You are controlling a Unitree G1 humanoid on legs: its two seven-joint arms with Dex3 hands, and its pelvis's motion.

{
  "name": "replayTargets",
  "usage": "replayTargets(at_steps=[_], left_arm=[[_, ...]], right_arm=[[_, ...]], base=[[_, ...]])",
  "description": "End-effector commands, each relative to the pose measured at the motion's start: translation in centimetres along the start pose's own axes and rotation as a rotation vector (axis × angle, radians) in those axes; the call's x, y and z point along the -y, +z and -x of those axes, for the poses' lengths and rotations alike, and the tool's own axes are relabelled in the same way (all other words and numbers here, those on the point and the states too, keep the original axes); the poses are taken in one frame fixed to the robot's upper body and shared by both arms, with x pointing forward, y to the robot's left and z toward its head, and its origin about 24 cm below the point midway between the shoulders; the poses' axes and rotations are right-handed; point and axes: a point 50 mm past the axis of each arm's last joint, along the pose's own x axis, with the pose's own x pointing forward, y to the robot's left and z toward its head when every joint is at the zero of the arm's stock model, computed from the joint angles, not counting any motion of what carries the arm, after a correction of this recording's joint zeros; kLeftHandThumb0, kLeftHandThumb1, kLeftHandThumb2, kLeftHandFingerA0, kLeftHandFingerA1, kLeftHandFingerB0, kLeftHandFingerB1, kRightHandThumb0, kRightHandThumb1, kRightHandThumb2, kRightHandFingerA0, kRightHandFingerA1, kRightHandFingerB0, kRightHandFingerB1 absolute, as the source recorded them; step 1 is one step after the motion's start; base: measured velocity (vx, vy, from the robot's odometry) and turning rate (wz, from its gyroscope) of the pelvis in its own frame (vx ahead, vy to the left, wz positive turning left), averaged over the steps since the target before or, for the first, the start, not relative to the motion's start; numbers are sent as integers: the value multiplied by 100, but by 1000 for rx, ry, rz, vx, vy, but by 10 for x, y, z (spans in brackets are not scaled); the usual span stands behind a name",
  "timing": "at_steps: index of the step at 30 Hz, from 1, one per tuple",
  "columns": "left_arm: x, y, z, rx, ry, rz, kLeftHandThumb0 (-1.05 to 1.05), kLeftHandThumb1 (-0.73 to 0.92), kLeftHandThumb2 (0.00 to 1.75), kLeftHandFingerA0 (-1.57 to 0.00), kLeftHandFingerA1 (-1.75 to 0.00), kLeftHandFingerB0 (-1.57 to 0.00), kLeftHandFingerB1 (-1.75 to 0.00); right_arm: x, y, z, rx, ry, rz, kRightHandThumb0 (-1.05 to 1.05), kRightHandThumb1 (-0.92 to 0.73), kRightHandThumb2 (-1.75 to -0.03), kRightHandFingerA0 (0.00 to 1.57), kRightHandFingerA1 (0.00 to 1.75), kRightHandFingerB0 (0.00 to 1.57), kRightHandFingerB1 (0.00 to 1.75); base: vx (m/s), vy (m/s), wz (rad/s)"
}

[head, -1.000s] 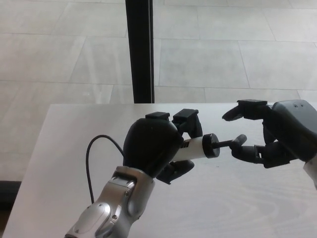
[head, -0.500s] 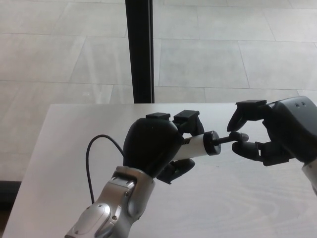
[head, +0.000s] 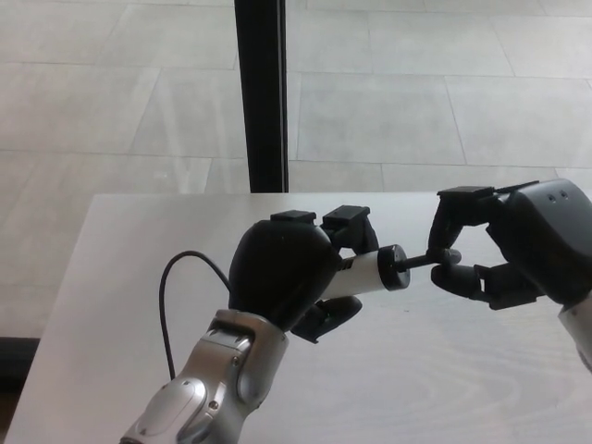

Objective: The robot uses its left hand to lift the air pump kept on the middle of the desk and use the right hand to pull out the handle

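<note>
Your left hand (head: 282, 277) grips the air pump (head: 370, 272) above the desk (head: 111, 277), its axis pointing right, where your right hand (head: 518, 250) pinches the handle (head: 435, 259); pull rightward.

Air pump (head: 368, 271) in left hand (head: 287, 273) above desk (head: 111, 277), right hand (head: 499, 250) at its right end

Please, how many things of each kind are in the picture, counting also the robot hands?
Air pump: 1
Hose: 1
Desk: 1
Robot hands: 2, left hand and right hand
Total: 5
</note>
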Motion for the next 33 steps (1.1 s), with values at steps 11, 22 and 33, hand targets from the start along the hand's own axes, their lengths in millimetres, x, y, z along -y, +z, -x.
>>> replayTargets(at_steps=[11, 22, 33], left_arm=[[0, -7, 1, -49, 30, 45, -21, 45, 119, -125, -145, -100, -128], [3, -14, 6, -72, 6, 25, -21, 46, 119, -121, -143, -100, -129], [5, -39, 28, -109, -42, -35, -19, 56, 108, -77, -175, -70, -158]], right_arm=[[14, -8, 1, -68, -42, -9, -21, -48, -120, 94, 175, 82, 156], [24, -18, 4, -110, -114, -67, -19, -46, -122, 96, 175, 84, 154], [44, -36, 11, -175, -135, -35, -24, -46, -116, 120, 140, 99, 127]], base=[[0, 0, 0], [0, 0, 0], [0, 0, 0]])
